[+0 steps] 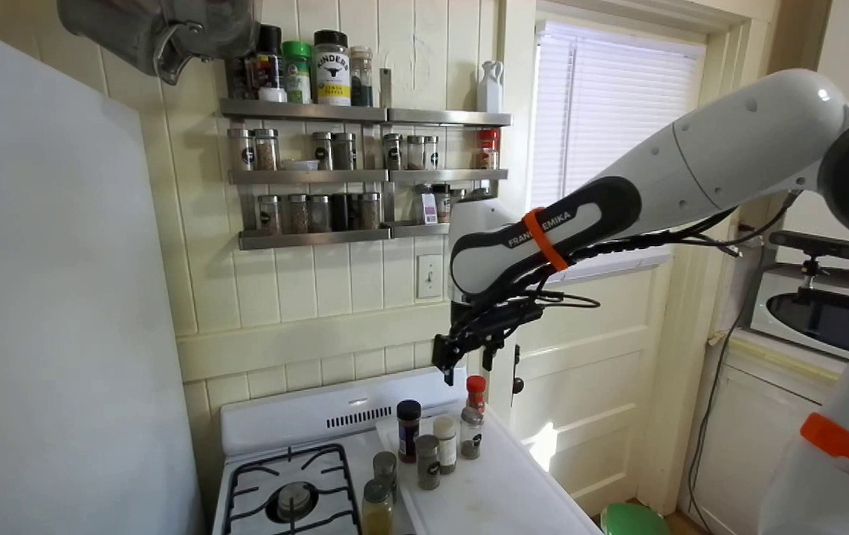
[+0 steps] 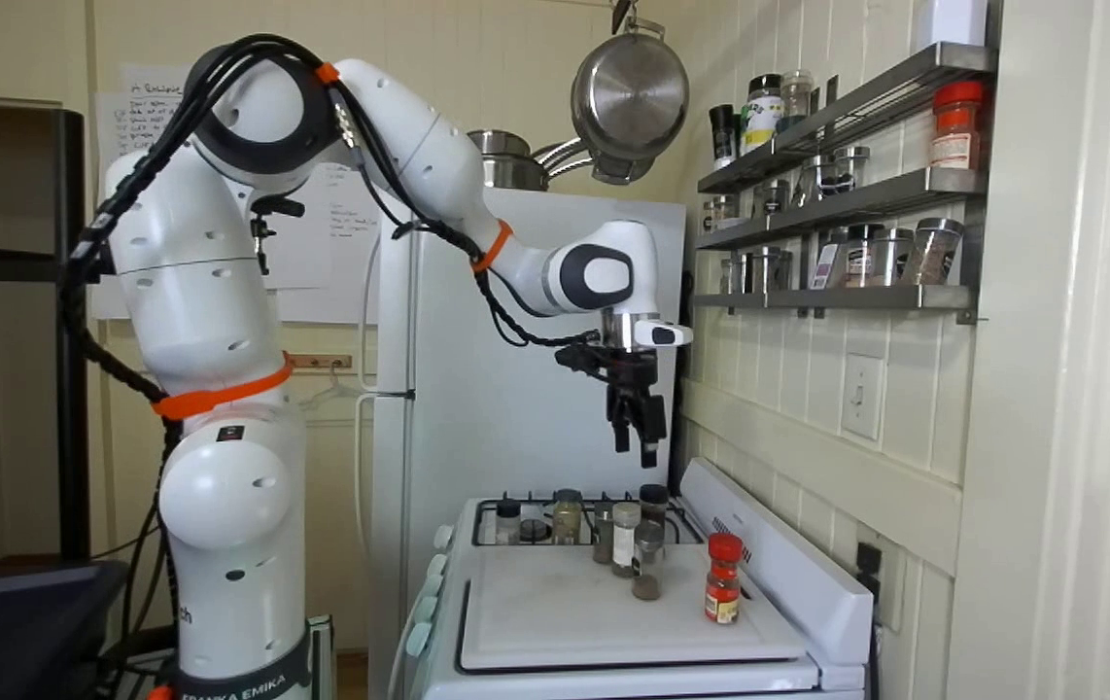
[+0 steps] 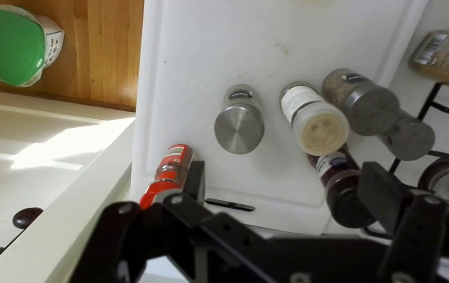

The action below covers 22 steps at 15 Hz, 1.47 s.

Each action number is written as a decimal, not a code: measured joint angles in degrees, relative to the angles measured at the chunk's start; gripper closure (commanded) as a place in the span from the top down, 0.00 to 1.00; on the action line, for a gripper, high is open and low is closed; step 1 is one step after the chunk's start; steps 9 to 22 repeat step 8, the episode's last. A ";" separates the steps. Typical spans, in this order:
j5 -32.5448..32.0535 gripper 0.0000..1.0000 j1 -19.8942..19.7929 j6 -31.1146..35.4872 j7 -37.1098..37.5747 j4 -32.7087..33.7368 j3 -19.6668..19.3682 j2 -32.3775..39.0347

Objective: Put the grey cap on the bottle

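A bottle with a pale, dimpled top and white label [image 3: 321,131] stands upright among the jars in the wrist view. It also shows in both exterior views [image 1: 445,443] [image 2: 625,540]. A jar with a shiny grey cap [image 3: 239,127] stands beside it, also in both exterior views [image 1: 471,432] [image 2: 647,559]. More grey-capped jars [image 3: 372,110] [image 3: 409,137] stand on the other side. I cannot make out a loose grey cap. My gripper [image 3: 285,182] is open and empty, well above the jars in both exterior views [image 1: 469,368] [image 2: 635,453].
The jars stand on a white board [image 2: 613,632] over the stove. A red-capped bottle [image 2: 722,580] and a dark-capped jar [image 1: 408,431] stand nearby. A yellowish jar [image 1: 378,507] is by the burner grate [image 1: 287,483]. Spice shelves [image 1: 305,238] hang on the wall behind.
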 measured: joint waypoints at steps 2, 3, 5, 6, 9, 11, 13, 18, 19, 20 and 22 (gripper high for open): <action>-0.40 1.00 0.35 -3.12 1.21 -0.03 1.64 -3.14; -0.50 1.00 0.47 -4.65 1.64 -0.05 2.31 -4.55; -1.04 1.00 0.50 -6.76 2.64 -0.20 3.29 -6.85; -1.16 1.00 0.50 -7.05 2.91 -0.42 3.47 -7.58; -1.29 1.00 0.49 -7.05 3.01 -1.03 3.51 -8.19; -1.29 1.00 0.49 -7.05 3.01 -1.03 3.51 -8.19; -1.29 1.00 0.49 -7.05 3.01 -1.03 3.51 -8.19; -1.29 1.00 0.49 -7.05 3.01 -1.03 3.51 -8.19; -1.29 1.00 0.49 -7.05 3.01 -1.03 3.51 -8.19; -1.29 1.00 0.49 -7.05 3.01 -1.03 3.51 -8.19; -1.29 1.00 0.49 -7.05 3.01 -1.03 3.51 -8.19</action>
